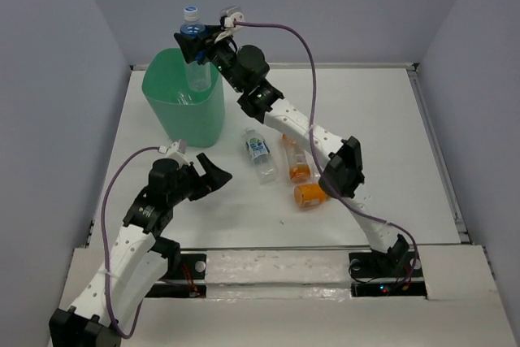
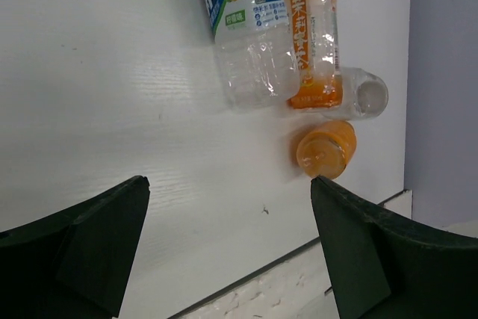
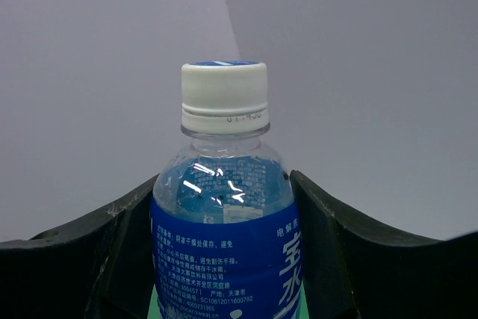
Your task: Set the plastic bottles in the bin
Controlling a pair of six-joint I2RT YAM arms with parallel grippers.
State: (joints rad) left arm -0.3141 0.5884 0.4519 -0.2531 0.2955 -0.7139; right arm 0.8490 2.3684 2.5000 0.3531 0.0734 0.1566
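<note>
While right gripper clamps blue-label bottle upright over bin, left gripper wide open, release near far rim risks bounce-out.

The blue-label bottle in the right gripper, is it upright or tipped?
Upright. The blue-label bottle stands with its white cap on top, clamped by the right gripper just above the green bin.

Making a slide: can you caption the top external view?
Right gripper holds a blue-labelled bottle upright over the green bin; three bottles lie near the open left gripper.
</note>
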